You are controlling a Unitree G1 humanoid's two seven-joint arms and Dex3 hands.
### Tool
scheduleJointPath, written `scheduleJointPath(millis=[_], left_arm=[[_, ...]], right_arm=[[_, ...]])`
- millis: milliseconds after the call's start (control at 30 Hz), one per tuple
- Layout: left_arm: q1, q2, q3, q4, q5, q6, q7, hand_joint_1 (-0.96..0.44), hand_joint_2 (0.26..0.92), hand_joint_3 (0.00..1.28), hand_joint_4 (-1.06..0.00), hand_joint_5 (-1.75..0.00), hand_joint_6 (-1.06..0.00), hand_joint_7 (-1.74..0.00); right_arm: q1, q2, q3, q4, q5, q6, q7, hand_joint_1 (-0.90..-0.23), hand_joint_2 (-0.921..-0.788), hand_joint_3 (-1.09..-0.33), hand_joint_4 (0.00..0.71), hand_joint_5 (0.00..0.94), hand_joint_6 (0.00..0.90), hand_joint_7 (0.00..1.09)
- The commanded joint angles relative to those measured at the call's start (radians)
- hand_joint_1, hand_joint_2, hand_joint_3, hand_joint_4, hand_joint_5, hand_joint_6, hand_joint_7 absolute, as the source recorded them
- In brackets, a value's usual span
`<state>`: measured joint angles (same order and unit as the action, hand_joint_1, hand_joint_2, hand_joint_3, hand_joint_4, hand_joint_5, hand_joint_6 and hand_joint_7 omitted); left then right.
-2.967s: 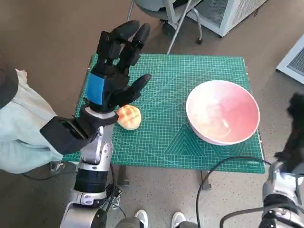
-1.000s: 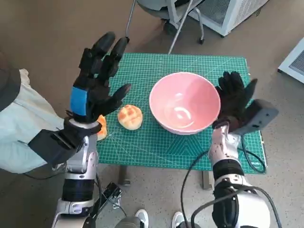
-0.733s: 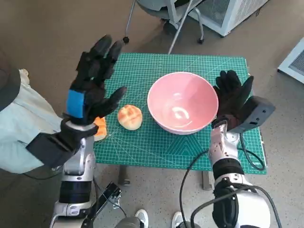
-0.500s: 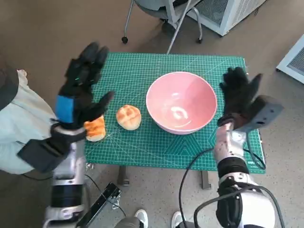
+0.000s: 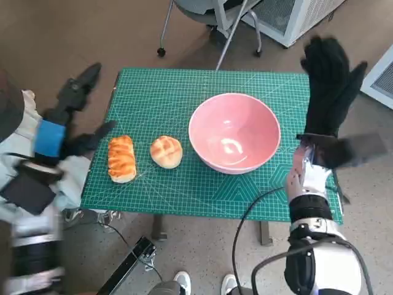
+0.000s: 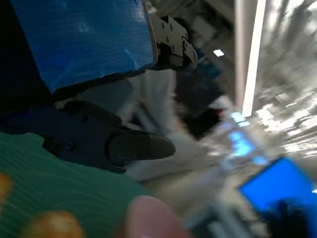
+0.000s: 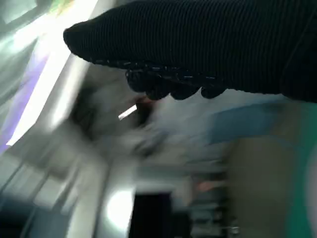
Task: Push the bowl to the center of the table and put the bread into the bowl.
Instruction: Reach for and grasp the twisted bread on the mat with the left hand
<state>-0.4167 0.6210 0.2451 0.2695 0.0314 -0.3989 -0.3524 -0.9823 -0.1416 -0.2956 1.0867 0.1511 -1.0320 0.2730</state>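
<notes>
Head view: the pink bowl (image 5: 234, 131) sat near the middle of the green mat (image 5: 184, 92), empty. A round bun (image 5: 167, 152) lay just left of it, apart from its rim, and a long loaf (image 5: 121, 158) lay beside the bun. The left hand (image 5: 64, 123) was off the mat's left edge, fingers spread, holding nothing. The right hand (image 5: 330, 86) was raised beyond the bowl's right side, fingers spread, empty.

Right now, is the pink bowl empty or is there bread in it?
Empty. The head view shows only bare pink inside the bowl; the round bun and long loaf lie on the green mat beside it.
</notes>
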Motion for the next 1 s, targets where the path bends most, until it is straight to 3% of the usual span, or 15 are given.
scheduleJointPath(millis=[33, 200, 400, 700, 1000], left_arm=[[-0.069, 0.1, -0.037, 0.169, 0.041, -0.11, -0.063, -0.39, 0.921, 0.21, -0.26, -0.01, -0.28, -0.21], [-0.169, 0.196, -0.119, 0.371, 0.115, -0.248, -0.132, -0.27, 0.921, 0.15, -0.29, -0.01, -0.32, -0.2], [-0.275, 0.268, -0.243, 0.542, 0.273, -0.404, -0.121, -0.12, 0.913, 0.06, -0.33, -0.01, -0.35, -0.17], [-0.407, 0.311, -0.457, 0.67, 0.617, -0.561, 0.085, -0.01, 0.816, 0.0, -0.33, 0.0, -0.35, -0.12], [-0.518, 0.321, -0.67, 0.708, 0.94, -0.574, 0.338, -0.13, 0.755, 0.0, -0.29, 0.0, -0.36, -0.08]], right_arm=[[0.049, -0.016, 0.056, -0.067, 0.026, -0.066, 0.132, -0.515, -0.921, -0.759, 0.324, 0.044, 0.086, 0.74], [0.071, -0.015, 0.085, -0.136, 0.069, -0.067, 0.203, -0.528, -0.921, -0.72, 0.335, 0.031, 0.079, 0.8], [0.104, 0.0, 0.104, -0.21, 0.092, -0.051, 0.209, -0.54, -0.921, -0.686, 0.337, 0.023, 0.075, 0.83], [0.117, 0.004, 0.12, -0.245, 0.088, -0.034, 0.19, -0.54, -0.921, -0.673, 0.332, 0.017, 0.075, 0.84], [0.121, 0.005, 0.129, -0.253, 0.087, -0.024, 0.187, -0.518, -0.921, -0.682, 0.331, 0.013, 0.085, 0.85]])
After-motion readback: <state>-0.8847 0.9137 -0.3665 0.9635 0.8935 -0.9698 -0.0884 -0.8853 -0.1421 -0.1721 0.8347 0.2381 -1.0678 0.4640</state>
